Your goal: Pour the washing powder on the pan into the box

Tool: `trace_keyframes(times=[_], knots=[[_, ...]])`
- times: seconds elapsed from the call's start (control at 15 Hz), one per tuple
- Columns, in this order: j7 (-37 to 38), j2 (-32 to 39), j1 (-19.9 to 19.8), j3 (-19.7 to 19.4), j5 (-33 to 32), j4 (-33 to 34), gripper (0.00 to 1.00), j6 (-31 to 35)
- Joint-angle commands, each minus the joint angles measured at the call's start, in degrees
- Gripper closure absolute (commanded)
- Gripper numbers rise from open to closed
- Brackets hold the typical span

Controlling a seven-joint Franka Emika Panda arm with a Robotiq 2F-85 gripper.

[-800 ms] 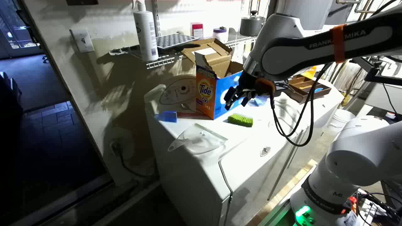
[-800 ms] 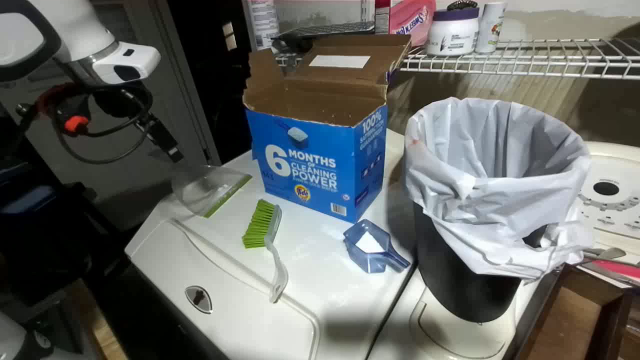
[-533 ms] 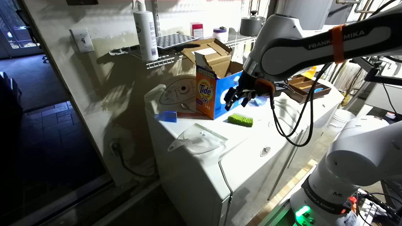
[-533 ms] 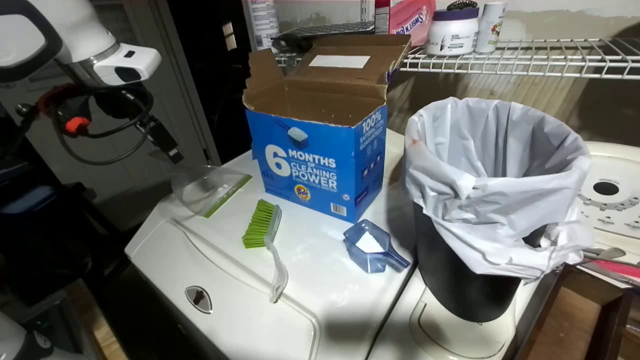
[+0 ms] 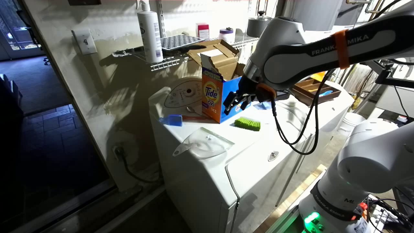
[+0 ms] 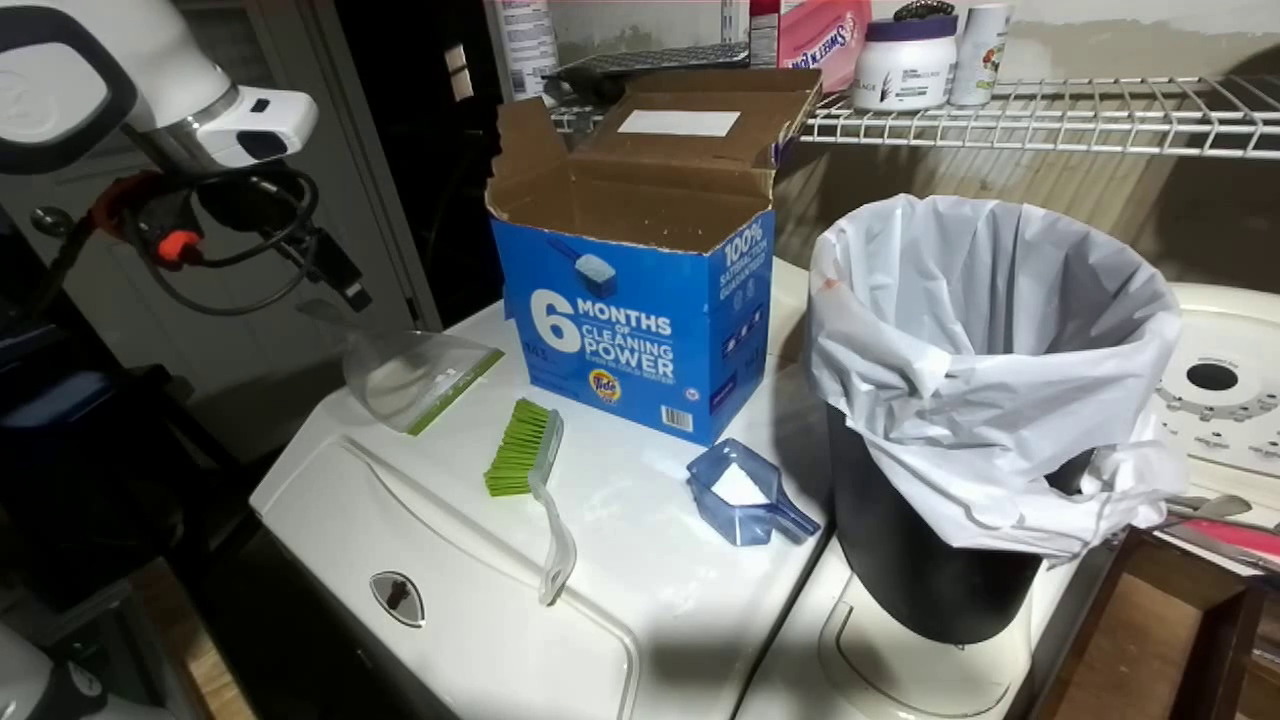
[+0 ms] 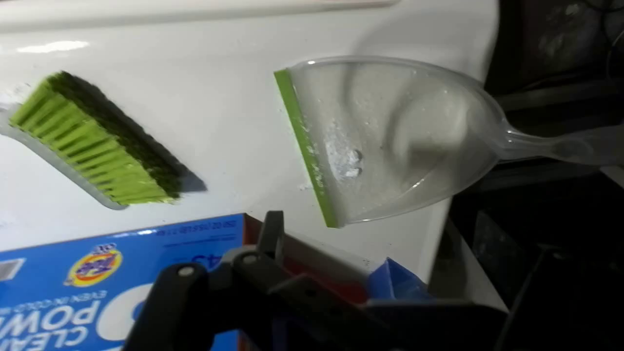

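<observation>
- My landmark is the box (image 6: 610, 320): it stands upright on the white machine (image 6: 640, 560), its top uncovered.
- The dustpan (image 7: 390, 141) lies near the box, off its orange-and-blue corner, not touching it; the handle (image 7: 575, 148) points away from the box, out past the machine's edge.
- A small heap of powder (image 7: 343, 158) sits just inside the dustpan's green lip (image 7: 307, 151).
- My pincer (image 5: 235, 108) hangs near the box without touching it, spread wide, with nothing I can see in its grasp.
- I judge the dustpan light, thin and fairly stiff, its smooth plastic likely to slip or roll in a loose grip.
- I'd take the handle close to the dustpan's body, squarely across, and carry the lip tilted up to the box; powder so near the edge could spill early.
</observation>
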Motion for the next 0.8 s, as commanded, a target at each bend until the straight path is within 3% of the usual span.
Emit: trace_keyframes(times=[0.0, 0.27, 0.73], knots=[[-7.1, 9.1, 5.9, -0.8, 1.8, 4.2, 0.0, 7.5], [-16.4, 16.2, 11.9, -2.5, 2.1, 9.5, 0.0, 9.6], [-35.3, 26.3, 16.9, -3.0, 5.3, 19.3, 0.0, 2.5]])
